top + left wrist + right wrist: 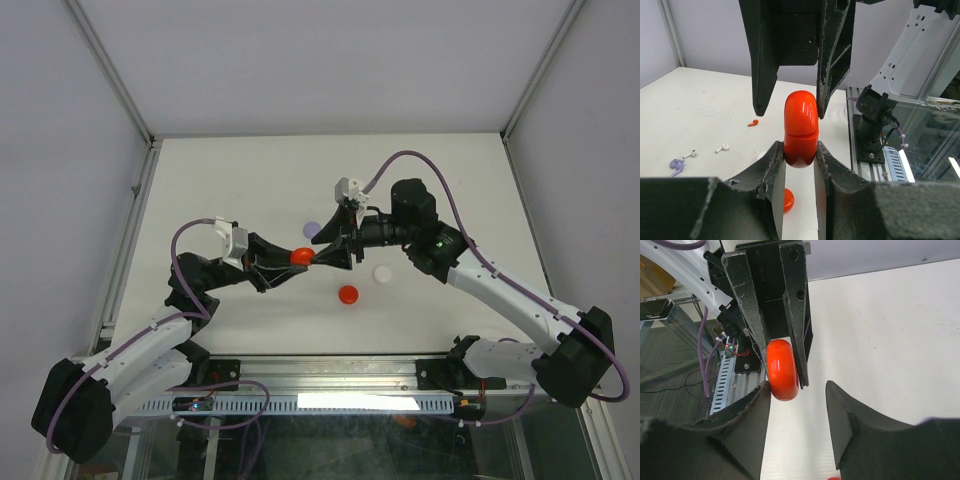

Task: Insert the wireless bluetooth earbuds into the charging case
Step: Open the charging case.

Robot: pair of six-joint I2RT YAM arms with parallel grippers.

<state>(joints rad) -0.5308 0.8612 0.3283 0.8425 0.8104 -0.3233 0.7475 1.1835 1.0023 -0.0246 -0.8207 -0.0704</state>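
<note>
My left gripper (292,261) is shut on a glossy red charging case (300,256) and holds it above the table. In the left wrist view the case (801,132) stands between the left gripper's own pads (777,165) and shows a seam around it. My right gripper (326,256) is open, and its jaws straddle the case's free end. In the right wrist view the case (782,369) sits against one finger (760,405) and a gap separates it from the other. Tiny earbuds lie on the table: one red (753,122), two white (722,148), one lilac (676,165).
A red disc (348,294), a white disc (382,273) and a lilac disc (313,230) lie on the white table (240,180) around the grippers. The red disc also shows below the left gripper (788,200). A metal rail (330,375) runs along the near edge.
</note>
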